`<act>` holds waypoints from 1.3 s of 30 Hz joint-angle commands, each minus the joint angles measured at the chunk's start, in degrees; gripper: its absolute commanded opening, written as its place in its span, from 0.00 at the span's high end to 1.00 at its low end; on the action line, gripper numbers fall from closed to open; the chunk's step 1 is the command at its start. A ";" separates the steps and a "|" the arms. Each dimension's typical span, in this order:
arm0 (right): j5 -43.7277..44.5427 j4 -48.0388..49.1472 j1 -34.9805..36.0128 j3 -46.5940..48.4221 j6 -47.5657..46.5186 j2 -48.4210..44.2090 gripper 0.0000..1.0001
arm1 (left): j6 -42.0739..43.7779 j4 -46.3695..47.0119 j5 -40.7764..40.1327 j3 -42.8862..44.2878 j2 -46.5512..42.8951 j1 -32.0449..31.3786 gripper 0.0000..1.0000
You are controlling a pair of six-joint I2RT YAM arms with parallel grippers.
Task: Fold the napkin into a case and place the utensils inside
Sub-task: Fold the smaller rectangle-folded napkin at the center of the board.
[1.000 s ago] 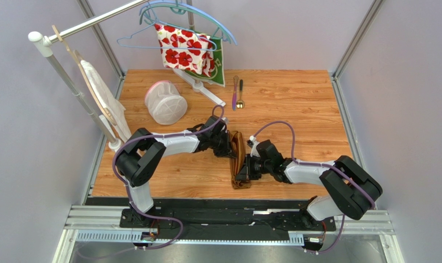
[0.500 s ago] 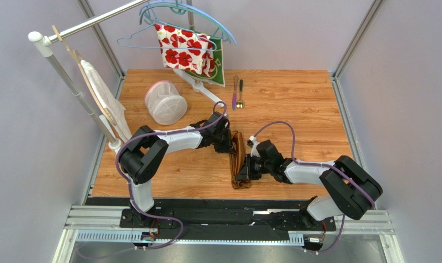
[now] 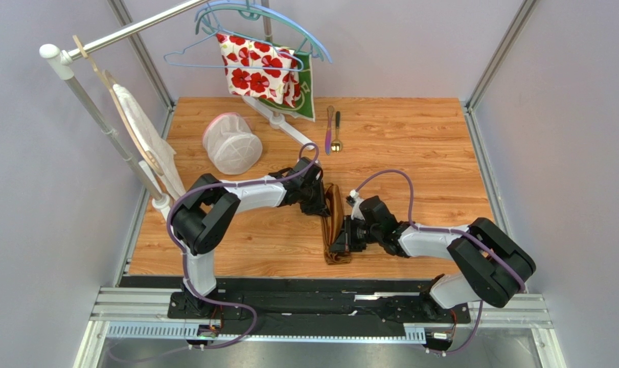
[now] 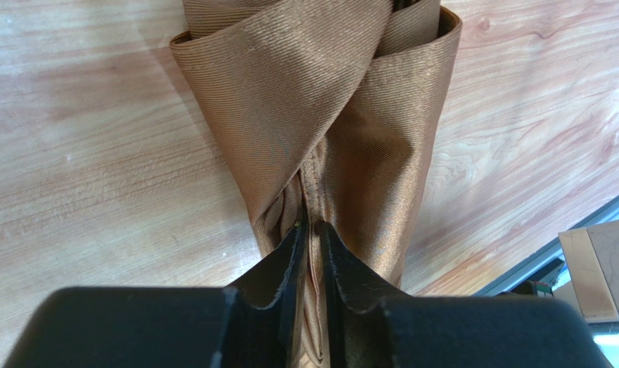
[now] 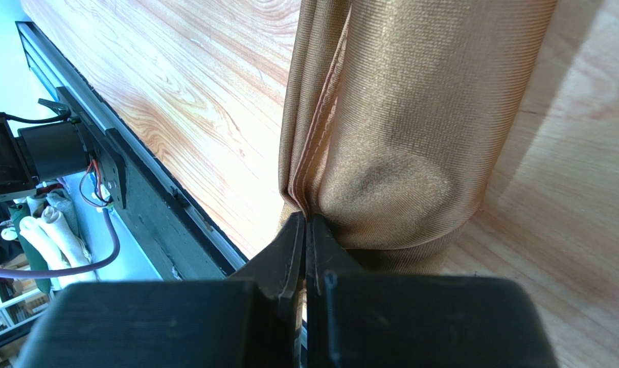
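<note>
The napkin (image 3: 331, 224) lies on the bench (image 3: 427, 153), folded into a long thin strip; the right jaws are clenched on its near end; the left jaws stand a little apart with a fold between them, and I cannot tell if they pinch it; the knife (image 3: 328, 130) and spoon (image 3: 336, 132) lie farther back.

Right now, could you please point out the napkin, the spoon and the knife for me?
napkin (image 3: 334, 222), top view, middle of the folded strip.
spoon (image 3: 337, 131), top view, on its dark handle.
knife (image 3: 328, 130), top view, middle of its pink length.
</note>
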 commanded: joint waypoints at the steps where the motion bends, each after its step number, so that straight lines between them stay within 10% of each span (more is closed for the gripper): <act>1: 1.31 -1.14 -0.28 -1.36 -1.57 0.03 1.00 | 0.32 1.27 0.38 1.93 0.65 -0.06 0.77; 15: 1.22 -0.96 -0.20 -1.36 -1.48 0.29 1.00 | 1.81 -3.91 -3.13 5.01 0.92 0.03 1.00; 39: -0.36 -4.03 -0.28 -1.18 -0.96 -3.74 0.91 | 3.84 -5.67 -6.04 0.97 -0.06 0.20 1.00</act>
